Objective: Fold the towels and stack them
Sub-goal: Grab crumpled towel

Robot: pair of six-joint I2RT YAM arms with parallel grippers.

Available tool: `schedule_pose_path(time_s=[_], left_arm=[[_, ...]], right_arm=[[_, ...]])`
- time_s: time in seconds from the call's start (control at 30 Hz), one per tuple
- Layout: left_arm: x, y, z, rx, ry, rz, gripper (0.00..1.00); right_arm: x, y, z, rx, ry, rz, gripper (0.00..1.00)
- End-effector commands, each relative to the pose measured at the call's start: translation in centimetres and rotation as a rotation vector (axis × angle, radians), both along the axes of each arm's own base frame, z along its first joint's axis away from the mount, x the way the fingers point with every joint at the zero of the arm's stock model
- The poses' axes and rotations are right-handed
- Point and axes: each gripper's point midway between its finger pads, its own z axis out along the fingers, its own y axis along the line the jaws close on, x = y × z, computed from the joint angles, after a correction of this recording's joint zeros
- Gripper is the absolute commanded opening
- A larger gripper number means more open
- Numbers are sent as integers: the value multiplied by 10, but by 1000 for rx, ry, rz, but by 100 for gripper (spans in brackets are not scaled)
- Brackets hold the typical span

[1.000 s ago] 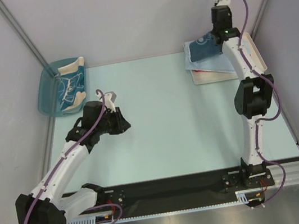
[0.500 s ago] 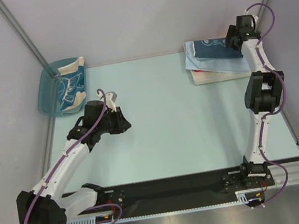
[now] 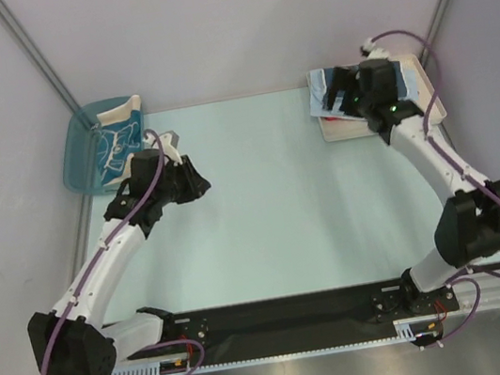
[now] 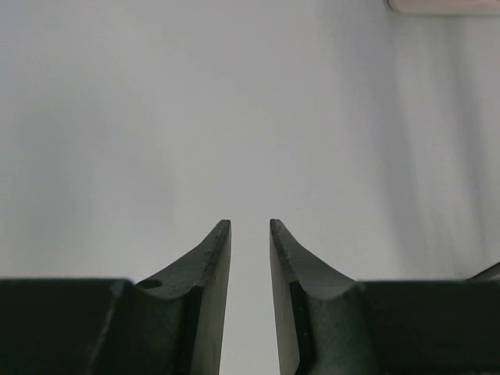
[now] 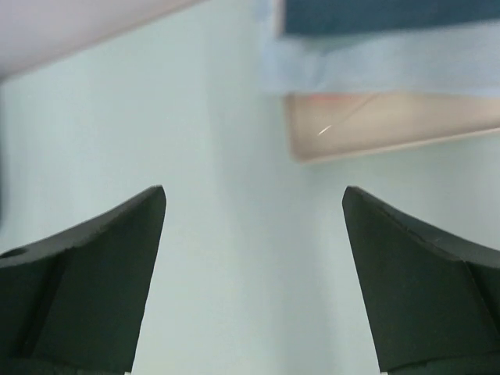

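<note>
Towels [image 5: 375, 66] untouched; right gripper [image 5: 254, 195] wide, seemingly empty.

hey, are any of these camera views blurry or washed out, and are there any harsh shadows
Top view: sharp and evenly lit, no hard shadows on the table. Left wrist view: the table looks washed-out grey, the left gripper dark and crisp. Right wrist view: the towels and tray look soft and smeared, the right gripper sharper.

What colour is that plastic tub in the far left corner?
Translucent blue bin, clearest in the top view.
</note>
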Motion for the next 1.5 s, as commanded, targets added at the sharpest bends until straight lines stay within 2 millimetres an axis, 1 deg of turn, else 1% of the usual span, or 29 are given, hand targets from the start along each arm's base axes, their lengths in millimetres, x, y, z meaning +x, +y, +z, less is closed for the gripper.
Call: schedule_pose_path(time_s=[0.0, 0.03, 0.07, 0.1, 0.13, 0.17, 0.2, 0.23, 0.27, 0.33, 0.4, 0.47, 0.5, 0.53, 0.6, 0.63, 0.73, 0.77, 0.83, 0.9, 0.93, 0.97, 1.07, 1.2, 1.3, 1.33, 1.4, 1.43, 1.47], left_arm=[[43, 26, 37, -41, -86, 184, 32], [53, 35, 41, -49, -93, 236, 33], [70, 59, 37, -27, -94, 335, 34], [83, 74, 48, -25, -118, 405, 36], [93, 88, 51, -28, -126, 470, 36], [110, 122, 44, 2, -127, 594, 36], [121, 138, 53, -10, -148, 653, 39], [131, 153, 49, -32, -135, 717, 40], [140, 186, 45, -33, -130, 808, 41], [163, 211, 30, -27, -86, 887, 44], [180, 236, 11, 24, -39, 953, 51], [187, 248, -7, 38, 18, 980, 54], [198, 244, -6, 11, 22, 957, 56], [202, 246, -30, 22, 75, 962, 56], [211, 249, -36, 21, 89, 970, 61], [215, 247, -55, 24, 129, 964, 61], [230, 247, -63, -8, 136, 947, 62], [233, 248, -75, -7, 158, 948, 61], [242, 247, -73, -28, 147, 930, 54], [248, 248, -66, -41, 129, 922, 35], [251, 248, -59, -39, 101, 912, 28], [252, 250, -45, -37, 69, 915, 13], [260, 257, 0, -23, -53, 906, 0], [265, 262, 104, 7, -286, 883, 0], [260, 249, 170, 42, -434, 846, 0], [252, 230, 204, 40, -510, 811, 0], [238, 211, 248, 88, -626, 773, 0], [224, 179, 275, 83, -686, 715, 0], [213, 166, 296, 89, -734, 691, 0]], right_arm=[[-29, 63, -13, 32, -49, 135, 100], [-40, 69, -11, 55, -60, 139, 100], [-48, 80, -17, 66, -56, 177, 100], [-57, 87, -34, 72, -39, 200, 100], [-67, 98, -36, 84, -37, 220, 100], [-73, 105, -41, 90, -41, 242, 100], [-79, 113, -49, 96, -31, 268, 100], [-92, 125, -67, 89, 5, 303, 100], [-98, 130, -73, 80, 15, 321, 100], [-112, 138, -93, 49, 61, 344, 100], [-117, 139, -100, 52, 75, 354, 100], [-121, 144, -103, 66, 79, 377, 100], [-122, 145, -104, 68, 82, 383, 100], [-121, 145, -104, 66, 84, 382, 100], [-120, 145, -105, 58, 90, 383, 99], [-121, 144, -106, 55, 92, 379, 100], [-121, 144, -104, 56, 88, 386, 100], [-122, 145, -104, 54, 91, 391, 100], [-122, 144, -105, 51, 93, 388, 100], [-122, 143, -107, 48, 94, 387, 100], [-122, 143, -108, 48, 99, 385, 100], [-122, 143, -108, 46, 94, 386, 100], [-121, 145, -107, 54, 85, 393, 99], [-119, 150, -104, 65, 60, 413, 98], [-119, 158, -97, 84, 24, 451, 98], [-117, 160, -94, 87, 5, 457, 98], [-117, 161, -94, 82, -6, 460, 98], [-116, 162, -90, 83, -23, 461, 98], [-117, 163, -91, 78, -26, 463, 98]])
